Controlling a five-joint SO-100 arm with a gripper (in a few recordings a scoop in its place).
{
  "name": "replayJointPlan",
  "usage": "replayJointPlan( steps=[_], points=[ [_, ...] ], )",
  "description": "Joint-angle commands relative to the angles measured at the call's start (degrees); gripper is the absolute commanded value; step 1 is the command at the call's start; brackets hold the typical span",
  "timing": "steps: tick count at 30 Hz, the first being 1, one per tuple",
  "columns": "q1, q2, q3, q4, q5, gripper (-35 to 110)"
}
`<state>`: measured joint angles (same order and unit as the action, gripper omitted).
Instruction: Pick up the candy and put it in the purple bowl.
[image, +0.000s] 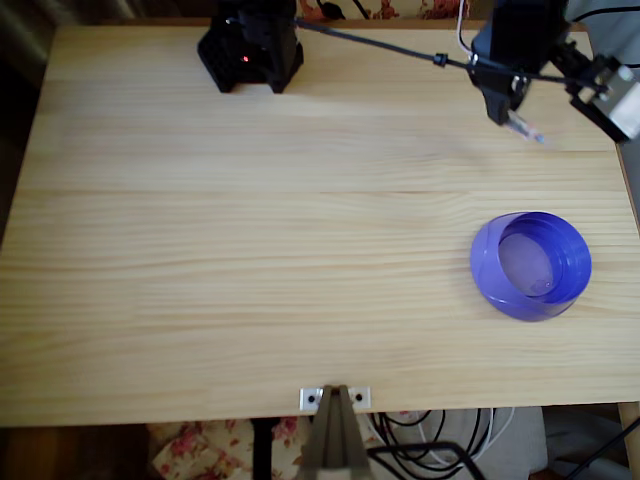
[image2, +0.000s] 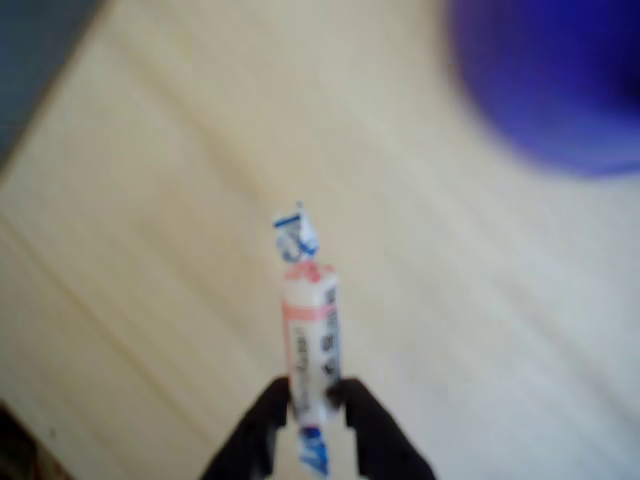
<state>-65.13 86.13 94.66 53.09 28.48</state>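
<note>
Gripper (image2: 318, 405) clenched on the candy (image2: 310, 340), long axis sticking straight out past the fingertips; bowl (image: 531, 265) lies well apart, nearer the table's front edge in the overhead view.

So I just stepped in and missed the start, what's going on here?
The robot arm's gripper is shut on a small wrapped candy, holding it by one end above the wooden table. The purple bowl sits empty near the table's right edge in the overhead view, apart from the gripper, so the candy is not in it yet.
</note>
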Motion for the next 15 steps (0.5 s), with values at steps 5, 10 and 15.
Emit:
replayJointPlan(
  steps=[5, 10, 15],
  points=[
    [12.1, 2.8, -14.8, -1.7, -4.7, -1],
    [17.9, 0.6, -14.8, -5.8, -5.9, -1],
    [20.5, -2.6, -14.5, -9.0, -5.3, -1]
  ],
)
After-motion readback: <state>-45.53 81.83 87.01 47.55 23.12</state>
